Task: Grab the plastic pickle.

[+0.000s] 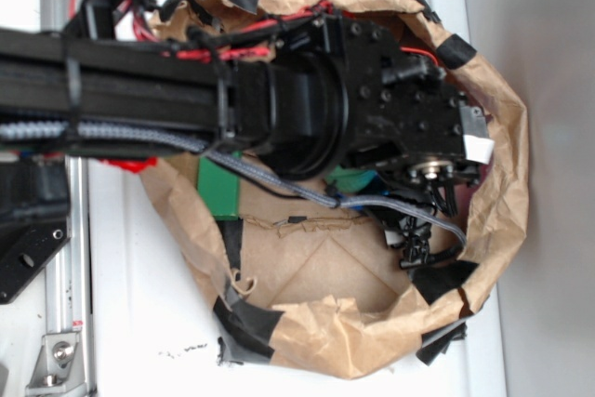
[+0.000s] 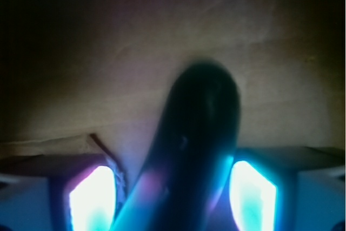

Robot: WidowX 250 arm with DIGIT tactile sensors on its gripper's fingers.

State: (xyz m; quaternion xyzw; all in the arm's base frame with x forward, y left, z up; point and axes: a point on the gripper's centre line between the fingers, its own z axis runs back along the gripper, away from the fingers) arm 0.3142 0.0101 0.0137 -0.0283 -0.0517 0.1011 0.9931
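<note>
Right up close in the wrist view, the plastic pickle [image 2: 197, 150] fills the middle of the shot, a dark glossy rounded shape rising from the bottom edge with its blunt end pointing up toward the brown paper [image 2: 162, 36] behind it. On either side sit the fingers [image 2: 92, 198], glowing bright white and cyan, one at the left and one at the right of the pickle. The fingers are closed in against the pickle's sides, so it sits clamped between them. The gripper [image 2: 172, 198] is low in the frame, and the light spills blue and pink onto the pickle's lower flanks.

Beyond the pickle's tip, the creased paper surface runs across the whole view, dim and brownish, with a fold line low at the left.

Pulling back to the exterior view, the black arm [image 1: 167, 90] stretches in from the left, red wires [image 1: 232, 44] and a braided grey cable [image 1: 279, 178] running along it. Its wrist hangs over a paper bag [image 1: 502, 192] with rolled-down walls patched in black tape [image 1: 246, 323]. The pickle itself is hidden under the wrist here. A bright green block [image 1: 218, 191] lies inside the bag, just beneath the arm at the left wall. The bag rests on a white tabletop [image 1: 130, 323], with a metal rail [image 1: 74, 276] along the left edge.
</note>
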